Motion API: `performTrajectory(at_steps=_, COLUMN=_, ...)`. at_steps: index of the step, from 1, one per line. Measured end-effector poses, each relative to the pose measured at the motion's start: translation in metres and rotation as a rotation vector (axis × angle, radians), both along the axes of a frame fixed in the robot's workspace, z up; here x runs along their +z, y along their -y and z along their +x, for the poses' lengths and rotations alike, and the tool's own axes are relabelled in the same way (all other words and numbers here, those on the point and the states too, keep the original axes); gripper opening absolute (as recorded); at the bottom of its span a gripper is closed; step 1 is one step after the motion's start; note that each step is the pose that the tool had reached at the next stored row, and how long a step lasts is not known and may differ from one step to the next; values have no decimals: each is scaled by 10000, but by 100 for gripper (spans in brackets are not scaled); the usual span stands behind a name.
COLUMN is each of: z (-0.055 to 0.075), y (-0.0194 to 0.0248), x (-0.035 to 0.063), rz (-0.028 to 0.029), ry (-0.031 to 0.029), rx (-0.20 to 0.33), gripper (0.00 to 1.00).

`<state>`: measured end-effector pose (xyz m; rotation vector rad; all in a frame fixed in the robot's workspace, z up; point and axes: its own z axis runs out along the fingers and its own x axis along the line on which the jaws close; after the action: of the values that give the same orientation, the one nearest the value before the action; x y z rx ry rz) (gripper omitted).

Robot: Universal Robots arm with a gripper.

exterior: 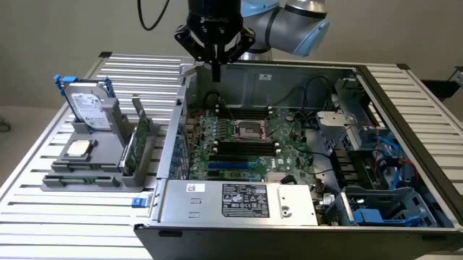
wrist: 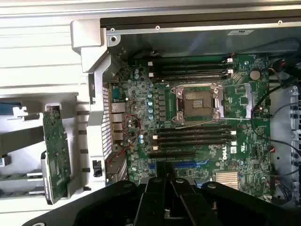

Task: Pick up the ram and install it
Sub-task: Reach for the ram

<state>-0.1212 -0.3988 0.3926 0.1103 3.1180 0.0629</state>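
My gripper (exterior: 214, 57) hangs above the motherboard in the open computer case (exterior: 405, 141), toward the exterior view's left. It is shut on nothing. In the wrist view the black fingers (wrist: 157, 197) meet over the motherboard (wrist: 141, 94). Two banks of black memory slots (wrist: 193, 136) (wrist: 188, 68) lie on either side of the CPU socket (wrist: 197, 101). The same slots (exterior: 246, 146) sit well below the gripper.
A grey holder (exterior: 87, 179) outside the case carries a hard drive with blue rails (exterior: 90, 105), a green expansion card (exterior: 141, 138) (wrist: 55, 155) and a CPU chip (exterior: 78, 149). The power supply (exterior: 239, 200) spans the case front. Cables and drive bays (exterior: 376, 151) crowd the exterior view's right.
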Motion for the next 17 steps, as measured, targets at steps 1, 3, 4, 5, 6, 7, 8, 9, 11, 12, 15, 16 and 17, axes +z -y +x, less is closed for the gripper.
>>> performTrajectory(at_steps=1, z=0, y=0, x=0, rz=-1, ry=0, rx=0, gripper=11)
performTrajectory(at_steps=3, z=0, y=0, x=0, rz=-4, ry=0, rx=0, gripper=11)
performTrajectory(at_steps=4, z=0, y=0, x=0, rz=-5, ry=0, rx=0, gripper=11)
performTrajectory(at_steps=5, z=0, y=0, x=0, rz=-6, ry=0, rx=0, gripper=11)
performTrajectory(at_steps=6, z=0, y=0, x=0, rz=-7, ry=0, rx=0, gripper=11)
performTrajectory(at_steps=7, z=0, y=0, x=0, rz=-8, ry=0, rx=0, gripper=11)
performTrajectory(at_steps=8, z=0, y=0, x=0, rz=-9, ry=0, rx=0, gripper=11)
performTrajectory(at_steps=9, z=0, y=0, x=0, rz=-10, ry=0, rx=0, gripper=11)
performTrajectory(at_steps=11, z=0, y=0, x=0, rz=-13, ry=0, rx=0, gripper=11)
performTrajectory(at_steps=12, z=0, y=0, x=0, rz=-13, ry=0, rx=0, gripper=11)
performTrajectory(at_steps=15, z=-6, y=0, x=0, rz=-17, ry=0, rx=-2, gripper=11)
performTrajectory(at_steps=16, z=-33, y=4, x=1, rz=-19, ry=-2, rx=-3, gripper=11)
performTrajectory(at_steps=17, z=-74, y=11, x=0, rz=-18, ry=-1, rx=0, gripper=11)
